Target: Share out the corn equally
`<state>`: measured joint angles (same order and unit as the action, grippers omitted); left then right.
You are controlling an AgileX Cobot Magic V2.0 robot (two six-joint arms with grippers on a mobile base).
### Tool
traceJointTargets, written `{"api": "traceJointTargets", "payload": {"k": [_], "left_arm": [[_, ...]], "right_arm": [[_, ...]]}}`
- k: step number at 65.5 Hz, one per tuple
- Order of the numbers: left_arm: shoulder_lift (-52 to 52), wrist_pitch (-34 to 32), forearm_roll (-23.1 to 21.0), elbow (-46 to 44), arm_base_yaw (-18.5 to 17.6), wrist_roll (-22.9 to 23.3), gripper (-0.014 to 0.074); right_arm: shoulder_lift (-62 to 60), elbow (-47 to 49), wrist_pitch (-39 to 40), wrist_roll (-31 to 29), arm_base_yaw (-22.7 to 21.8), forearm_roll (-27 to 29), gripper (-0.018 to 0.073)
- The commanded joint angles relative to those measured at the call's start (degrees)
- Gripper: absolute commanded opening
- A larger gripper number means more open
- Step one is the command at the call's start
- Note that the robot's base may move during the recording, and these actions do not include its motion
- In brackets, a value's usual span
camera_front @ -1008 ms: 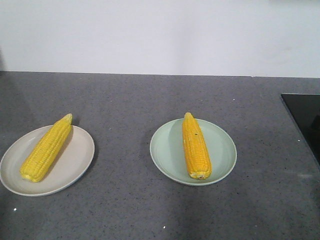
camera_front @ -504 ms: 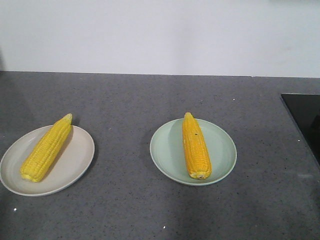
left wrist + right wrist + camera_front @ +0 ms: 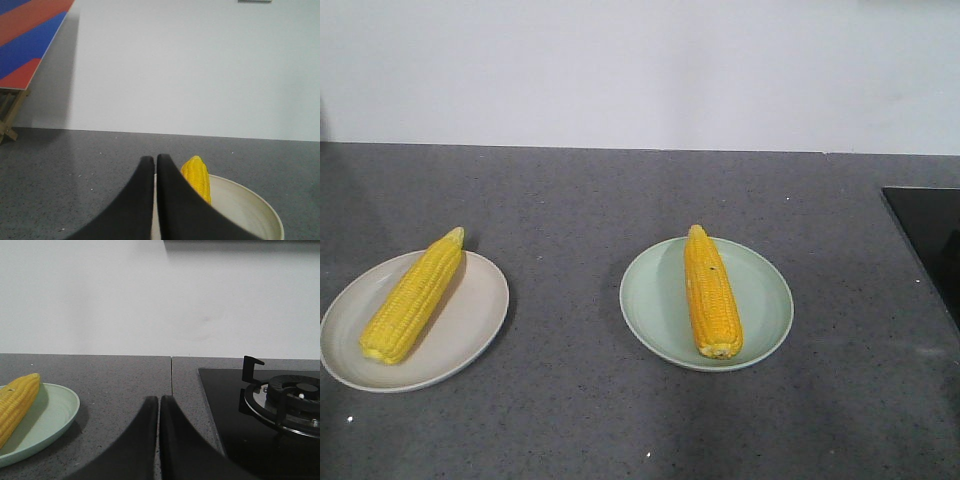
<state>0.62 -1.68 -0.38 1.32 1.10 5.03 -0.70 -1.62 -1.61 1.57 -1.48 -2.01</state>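
Observation:
One corn cob [image 3: 413, 296] lies on the beige plate [image 3: 470, 335] at the left, and another corn cob [image 3: 711, 292] lies on the pale green plate [image 3: 765, 300] in the middle. Neither arm shows in the front view. In the left wrist view my left gripper [image 3: 154, 161] is shut and empty, just short of the beige plate's [image 3: 252, 210] near side, with the cob's tip [image 3: 197, 177] just to its right. In the right wrist view my right gripper [image 3: 159, 400] is shut and empty over the counter, to the right of the green plate [image 3: 47, 422] and its cob [image 3: 15, 402].
A black hob [image 3: 932, 240] with a burner grate [image 3: 285, 400] takes up the counter's right end. A white wall [image 3: 640, 70] runs behind the grey counter [image 3: 570, 200]. A counter seam [image 3: 171, 375] runs ahead of my right gripper.

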Motion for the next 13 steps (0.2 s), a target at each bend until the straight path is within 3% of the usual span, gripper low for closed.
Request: {"api": "traceJointTargets", "payload": {"k": [1, 13], "left_arm": [[0.9, -4.5, -0.6, 0.7, -0.1, 0.0, -0.0007], [0.9, -4.5, -0.6, 0.7, -0.1, 0.0, -0.0007]], "right_arm": [[-0.2, -0.6, 3.9, 0.0, -0.1, -0.5, -0.0008], [-0.2, -0.6, 3.9, 0.0, -0.1, -0.5, -0.0008]]}}
